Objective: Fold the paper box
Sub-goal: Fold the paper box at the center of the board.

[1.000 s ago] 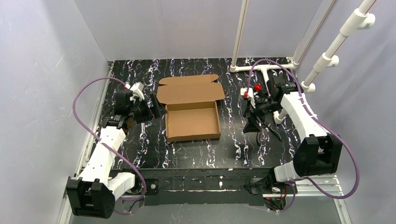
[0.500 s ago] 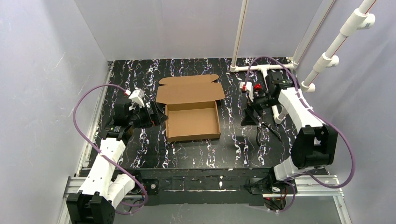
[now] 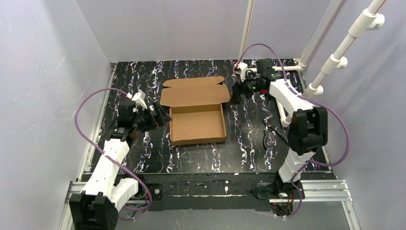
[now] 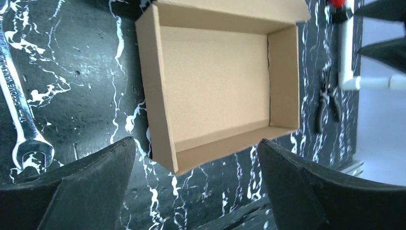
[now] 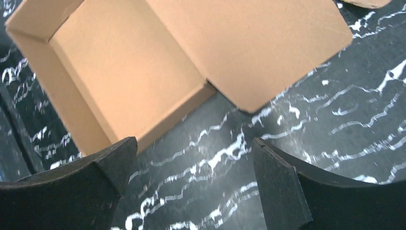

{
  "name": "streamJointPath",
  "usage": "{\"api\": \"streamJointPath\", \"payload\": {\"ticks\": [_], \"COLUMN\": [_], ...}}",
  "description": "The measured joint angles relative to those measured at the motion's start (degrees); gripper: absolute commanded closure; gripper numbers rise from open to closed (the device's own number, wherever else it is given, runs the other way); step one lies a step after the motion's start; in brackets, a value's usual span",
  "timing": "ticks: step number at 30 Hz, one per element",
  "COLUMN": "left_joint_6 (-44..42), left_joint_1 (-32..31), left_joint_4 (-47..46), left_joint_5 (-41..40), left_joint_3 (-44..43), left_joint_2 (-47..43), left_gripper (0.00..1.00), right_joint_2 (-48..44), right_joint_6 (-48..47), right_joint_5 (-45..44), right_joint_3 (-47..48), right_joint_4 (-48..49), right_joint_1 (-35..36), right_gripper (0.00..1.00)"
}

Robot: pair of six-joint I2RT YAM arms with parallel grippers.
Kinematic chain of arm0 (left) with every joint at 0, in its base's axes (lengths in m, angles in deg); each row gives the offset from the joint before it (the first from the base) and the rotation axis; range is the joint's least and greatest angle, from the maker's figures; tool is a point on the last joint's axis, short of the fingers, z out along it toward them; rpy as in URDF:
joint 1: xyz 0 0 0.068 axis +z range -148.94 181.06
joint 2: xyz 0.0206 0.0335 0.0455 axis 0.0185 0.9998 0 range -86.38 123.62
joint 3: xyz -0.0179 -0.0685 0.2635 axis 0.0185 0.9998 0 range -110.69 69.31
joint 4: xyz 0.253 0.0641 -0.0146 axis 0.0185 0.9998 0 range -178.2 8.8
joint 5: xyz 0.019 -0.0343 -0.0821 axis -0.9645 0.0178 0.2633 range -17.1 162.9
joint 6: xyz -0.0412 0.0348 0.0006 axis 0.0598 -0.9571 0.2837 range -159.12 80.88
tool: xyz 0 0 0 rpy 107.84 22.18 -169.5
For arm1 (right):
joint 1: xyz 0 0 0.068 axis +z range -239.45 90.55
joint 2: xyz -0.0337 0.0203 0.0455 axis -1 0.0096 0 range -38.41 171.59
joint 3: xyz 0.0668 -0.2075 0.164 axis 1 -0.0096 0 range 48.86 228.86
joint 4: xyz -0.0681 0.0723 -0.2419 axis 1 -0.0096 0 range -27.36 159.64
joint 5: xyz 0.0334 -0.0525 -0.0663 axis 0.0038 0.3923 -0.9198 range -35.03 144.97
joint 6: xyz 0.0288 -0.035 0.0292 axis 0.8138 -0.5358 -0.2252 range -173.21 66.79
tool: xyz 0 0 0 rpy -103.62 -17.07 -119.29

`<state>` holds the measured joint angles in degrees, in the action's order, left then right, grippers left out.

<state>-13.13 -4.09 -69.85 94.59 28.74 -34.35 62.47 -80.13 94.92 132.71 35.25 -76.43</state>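
Currently box [image 3: 197, 125] sits mid table [image 3: 239, 148], lid [image 3: 194, 95] laid flat toward far side; right gripper [image 3: 235, 95], spread empty, hangs beside lid's right edge, left gripper [image 3: 165, 116], also spread, beside box's left wall.

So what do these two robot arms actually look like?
The left arm and right arm match: chunky white segments joined by black joints, with a purple cable looping alongside each. The left gripper and right gripper each have two broad black wedge-shaped fingers.
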Motion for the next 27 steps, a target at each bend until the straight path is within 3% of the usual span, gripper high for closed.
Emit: {"api": "streamJointPath", "payload": {"ticks": [6, 14, 19, 26, 27], "left_joint_6": [9.14, 15.32, 15.96, 17.03, 17.25], "left_joint_1": [6.08, 11.47, 11.41, 11.41, 11.41], "left_joint_4": [-6.45, -17.14, -20.2, -23.15, -23.56], "left_joint_5": [1.6, 7.58, 12.61, 16.24, 16.39], "left_joint_3": [-5.81, -14.95, -20.39, -26.45, -26.86], "left_joint_2": [14.84, 39.32, 49.59, 59.06, 59.93], "left_gripper": [0.02, 0.06, 0.26, 0.55, 0.63], "right_joint_2": [3.76, -3.78, -8.87, -11.1, -11.28], "right_joint_6": [11.15, 16.61, 16.44, 16.2, 16.2], "right_joint_5": [-2.45, 0.66, 2.16, 4.2, 4.42], "right_joint_3": [-2.03, -17.99, -23.5, -23.76, -23.76], "right_joint_4": [10.71, 21.77, 24.52, 26.53, 26.64], "right_joint_1": [6.03, 7.34, 7.26, 7.17, 7.06], "right_gripper": [0.04, 0.06, 0.06, 0.06, 0.06]}}
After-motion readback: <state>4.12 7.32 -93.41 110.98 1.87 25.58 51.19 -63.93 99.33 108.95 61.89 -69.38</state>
